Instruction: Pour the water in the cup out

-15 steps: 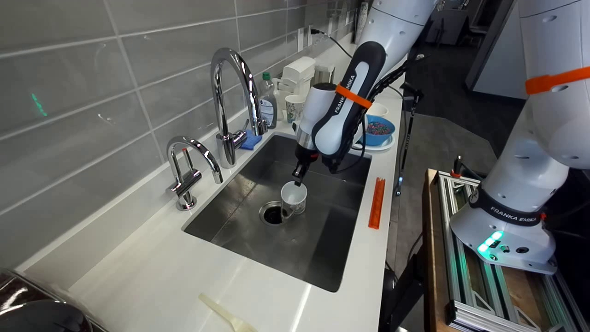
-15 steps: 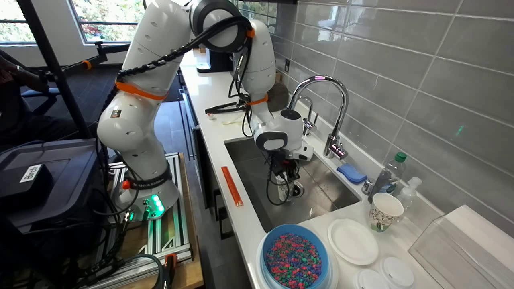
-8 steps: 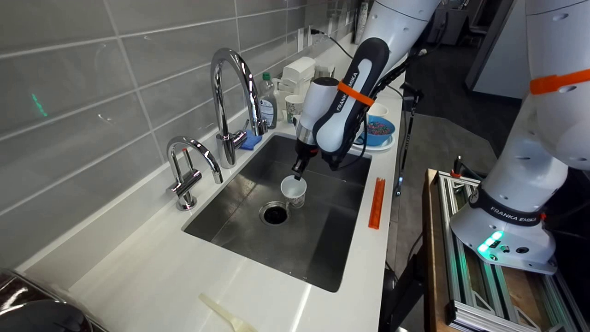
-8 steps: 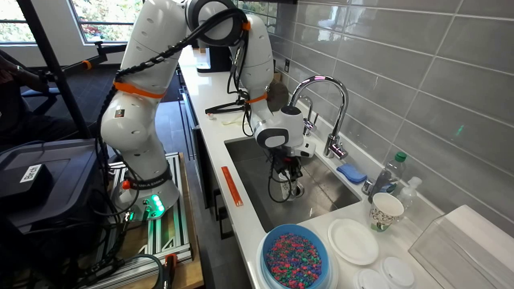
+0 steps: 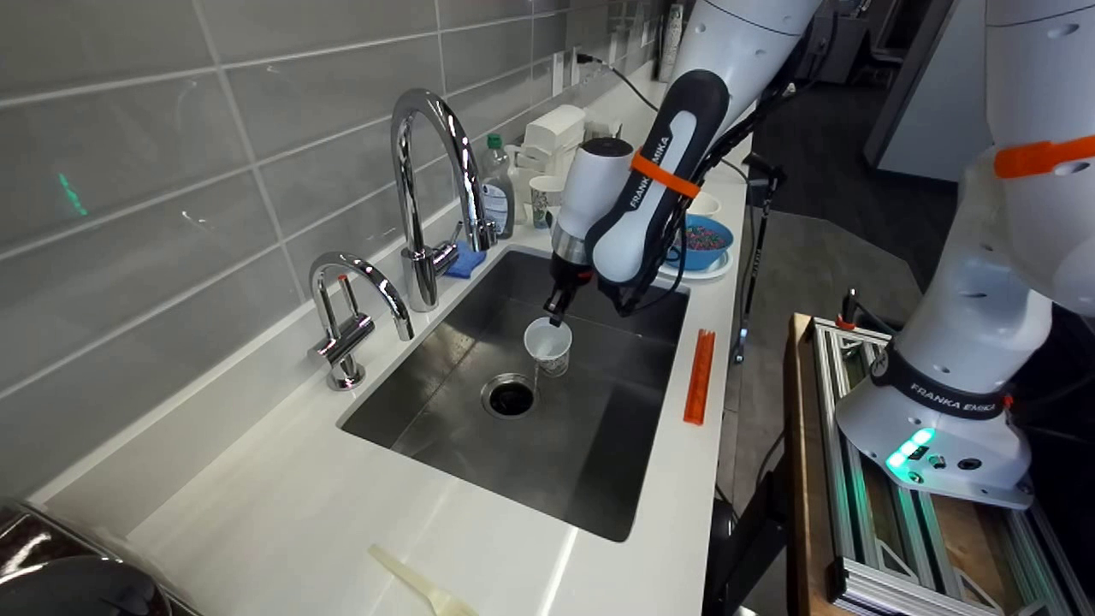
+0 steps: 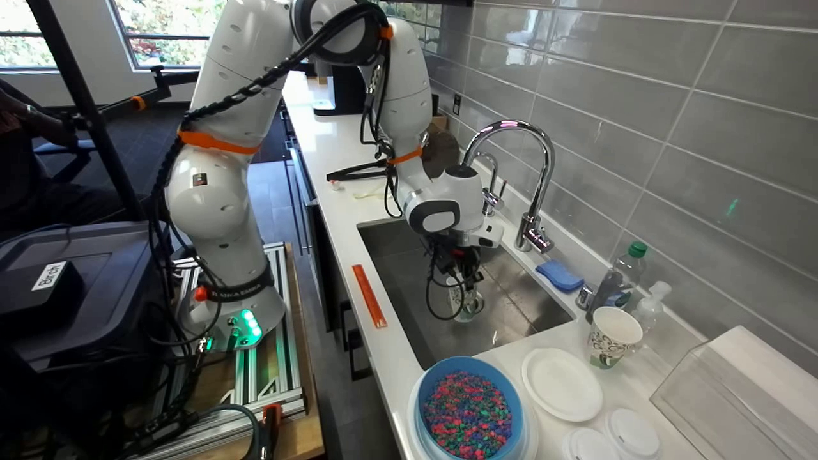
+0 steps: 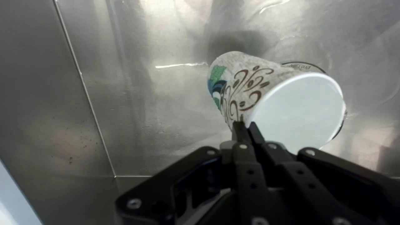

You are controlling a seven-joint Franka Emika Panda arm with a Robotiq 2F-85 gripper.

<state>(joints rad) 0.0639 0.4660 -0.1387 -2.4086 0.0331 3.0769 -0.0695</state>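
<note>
The cup (image 5: pixel 548 344) is white inside with brown swirls and a green and blue print outside. It hangs tilted above the sink floor, beside the drain (image 5: pixel 510 399), in an exterior view. A thin trickle falls from its lower rim. My gripper (image 5: pixel 555 321) is shut on the cup's rim, one finger inside the wall and one outside. In an exterior view the cup (image 6: pixel 459 300) is partly hidden by the gripper and cables. In the wrist view the cup (image 7: pixel 242 82) lies tilted with its mouth to the right, and the fingertips (image 7: pixel 244 125) pinch its wall.
A steel sink (image 5: pixel 582 453) surrounds the cup. A tall faucet (image 5: pixel 411 197) and a small tap (image 5: pixel 342 342) stand along the wall side. A blue bowl (image 6: pixel 470 367), another paper cup (image 6: pixel 612 335) and a plate (image 6: pixel 562 383) stand on the counter. An orange ruler (image 5: pixel 700 376) lies at the front edge.
The cup has risen a little and shifted away from the drain with my gripper. The falling stream has become thinner. My gripper stays shut on the rim.
</note>
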